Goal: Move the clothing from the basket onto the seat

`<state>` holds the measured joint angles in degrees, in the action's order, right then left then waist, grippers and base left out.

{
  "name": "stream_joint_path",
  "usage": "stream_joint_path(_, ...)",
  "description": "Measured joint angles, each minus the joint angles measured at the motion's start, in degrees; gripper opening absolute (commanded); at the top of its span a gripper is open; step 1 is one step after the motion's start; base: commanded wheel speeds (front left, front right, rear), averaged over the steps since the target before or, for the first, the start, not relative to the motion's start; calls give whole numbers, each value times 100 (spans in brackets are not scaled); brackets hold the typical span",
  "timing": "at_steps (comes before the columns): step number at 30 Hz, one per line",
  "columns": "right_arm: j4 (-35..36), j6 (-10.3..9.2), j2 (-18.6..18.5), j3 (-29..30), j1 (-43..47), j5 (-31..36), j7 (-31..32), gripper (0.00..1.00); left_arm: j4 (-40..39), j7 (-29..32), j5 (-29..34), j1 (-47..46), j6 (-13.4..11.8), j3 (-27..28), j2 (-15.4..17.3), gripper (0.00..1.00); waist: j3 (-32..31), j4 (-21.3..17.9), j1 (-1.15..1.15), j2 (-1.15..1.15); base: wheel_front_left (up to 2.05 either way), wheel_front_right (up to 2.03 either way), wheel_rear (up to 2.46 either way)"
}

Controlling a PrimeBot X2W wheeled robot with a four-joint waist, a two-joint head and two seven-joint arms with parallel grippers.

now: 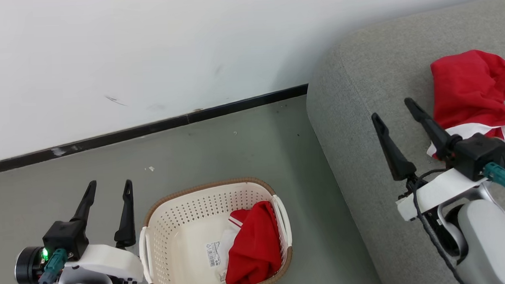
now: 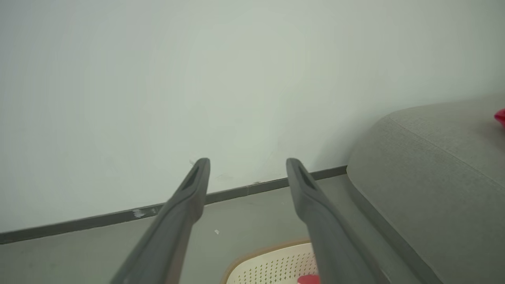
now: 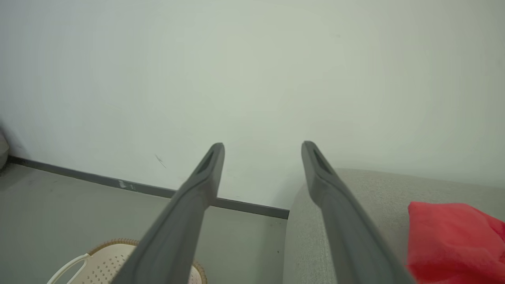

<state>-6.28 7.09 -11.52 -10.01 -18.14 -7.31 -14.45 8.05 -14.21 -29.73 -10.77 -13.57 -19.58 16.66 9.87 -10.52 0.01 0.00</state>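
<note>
- Status: one red garment (image 1: 256,247) lies crumpled in the basket (image 1: 203,186), against its sofa-side wall. The other garment (image 1: 465,88) lies on the sofa (image 1: 352,126). Task judged about half done.
- Left end effector (image 1: 110,183): fingers apart, empty, above the floor (image 1: 236,151) just beside the basket.
- Right end effector (image 1: 392,108): fingers wide, empty, over the sofa just beside the other garment. Whether a finger touches the cloth cannot be told.
- Step in hand, as judged: fetch the red garment. The left end effector is the nearer. It should come over the rim from above, descend onto the highest fold and close on a thick bunch, not a single edge.
- Lift straight up until the cloth hangs clear of the rim; otherwise the light basket may drag or tip.
- Keep fingertips off the perforated wall and the handle (image 1: 282,216) beside the cloth.
- Set down on bare sofa, apart from the other garment.
- View differences: the head view gives the basket's interior, its label (image 1: 212,252) and the white bands on both garments.
- The left wrist view gives the basket's far rim and a sliver of red at its bottom edge, so it is judged poor for aiming.
- The right wrist view gives the other garment as plain red at lower right and confirms the wide finger gap.
</note>
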Motion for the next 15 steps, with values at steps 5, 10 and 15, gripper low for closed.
stream_joint_path(5,27,0,205,16,303,122,0,100,0,0,0,248,-112,140,-31,100,-183,126,0,0,0,0,0)
stream_joint_path(10,60,0,435,204,587,216,0,100,-209,-1,53,405,-191,410,-66,100,-364,242,0,0,0,0,0)
stream_joint_path(15,56,0,589,248,943,338,0,100,-379,-1,121,507,-242,550,-188,100,-541,343,0,0,0,0,0)
